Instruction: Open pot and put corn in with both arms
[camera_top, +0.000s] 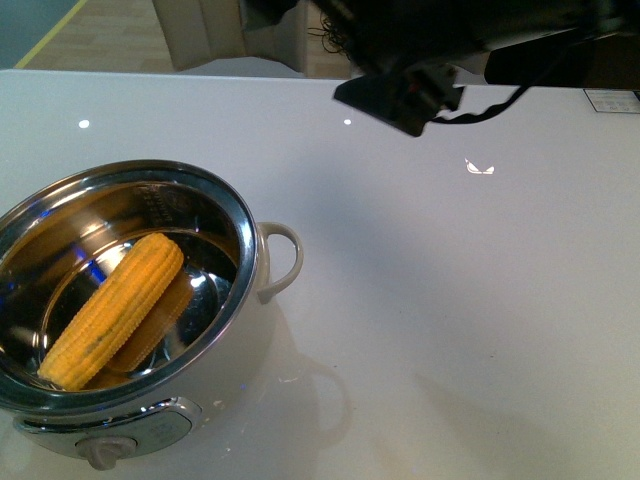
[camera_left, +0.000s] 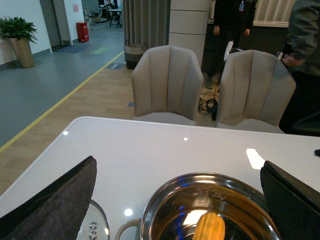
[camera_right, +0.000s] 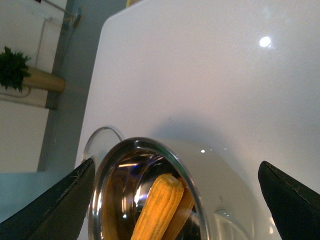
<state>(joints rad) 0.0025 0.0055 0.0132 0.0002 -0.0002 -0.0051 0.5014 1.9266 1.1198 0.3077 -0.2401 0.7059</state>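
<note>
The pot (camera_top: 245, 240) stands open at the table's near left, with a steel rim, a cream body and a loop handle (camera_top: 285, 260). The corn (camera_top: 115, 305) lies slanted inside it. In the left wrist view the corn's tip (camera_left: 209, 227) shows in the pot (camera_left: 150, 210), and the glass lid (camera_left: 95, 225) lies on the table beside the pot. My left gripper (camera_left: 175, 200) is open and empty, high up on the near side of the pot. My right gripper (camera_right: 177, 200) is open and empty, over the table to the right of the pot (camera_right: 192, 185).
A black arm part with a cable (camera_top: 400, 95) hangs over the table's far middle. The white table (camera_top: 450, 300) stretches to the right of the pot. Two grey chairs (camera_left: 167, 82) stand past the far edge, with people behind them.
</note>
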